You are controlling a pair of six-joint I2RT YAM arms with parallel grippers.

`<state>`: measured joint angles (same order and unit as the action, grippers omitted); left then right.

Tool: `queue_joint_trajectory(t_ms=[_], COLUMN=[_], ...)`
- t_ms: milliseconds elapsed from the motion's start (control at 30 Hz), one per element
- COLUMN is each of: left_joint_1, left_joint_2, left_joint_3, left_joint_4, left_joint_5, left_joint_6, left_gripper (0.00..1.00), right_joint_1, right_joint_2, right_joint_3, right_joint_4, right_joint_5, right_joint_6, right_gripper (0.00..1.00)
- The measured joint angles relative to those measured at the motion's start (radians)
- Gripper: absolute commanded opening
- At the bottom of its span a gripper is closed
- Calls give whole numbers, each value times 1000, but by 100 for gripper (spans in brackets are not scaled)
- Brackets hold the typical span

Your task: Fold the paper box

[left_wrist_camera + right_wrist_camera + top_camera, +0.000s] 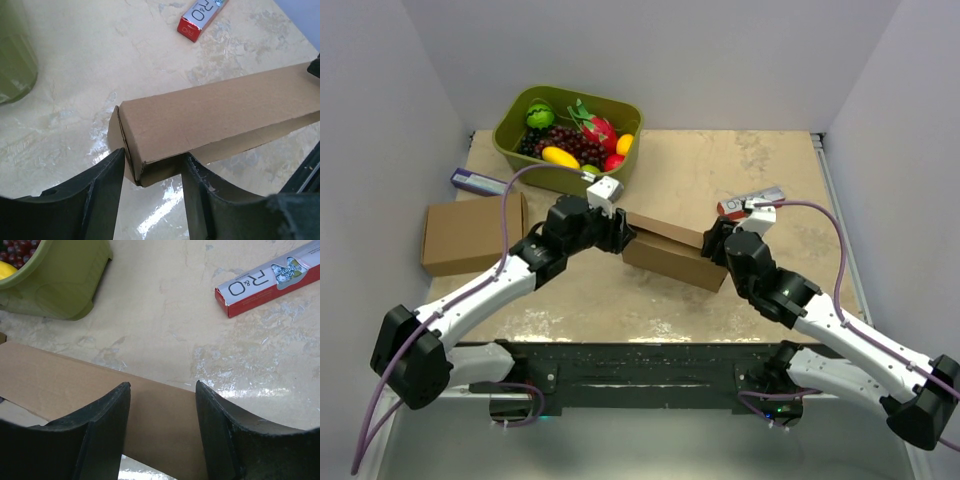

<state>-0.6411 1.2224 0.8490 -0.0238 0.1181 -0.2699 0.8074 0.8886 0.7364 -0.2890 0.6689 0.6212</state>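
The paper box (665, 250) lies mid-table as a shallow brown cardboard rectangle, lid folded down. My left gripper (620, 235) is at its left end and is open. In the left wrist view the box's (220, 110) near corner sits between the spread fingers of the left gripper (154, 160), beside the left finger. My right gripper (715, 245) is at the box's right end and is open. In the right wrist view its fingers, around the right gripper's middle (162, 385), stand spread over the box's flat top panel (50, 380) and hold nothing.
A second plain brown box (470, 232) lies at the left. A green tub (520, 140) of fruit stands at the back left. A red and white carton (750, 203) lies behind the right gripper. A small blue packet (478, 181) lies beside the tub.
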Motion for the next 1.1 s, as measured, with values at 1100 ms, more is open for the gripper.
queue_joint_trajectory(t_ms=[1100], left_joint_1=[150], left_joint_2=[-97], left_joint_3=[110], left_joint_4=[-247], left_joint_5=[368], left_joint_6=[-26], left_gripper=[65], right_joint_1=[4], right_joint_2=[48], right_joint_3=[-8], right_joint_4=[50], right_joint_5=[49], right_joint_6=[-11], right_gripper=[61])
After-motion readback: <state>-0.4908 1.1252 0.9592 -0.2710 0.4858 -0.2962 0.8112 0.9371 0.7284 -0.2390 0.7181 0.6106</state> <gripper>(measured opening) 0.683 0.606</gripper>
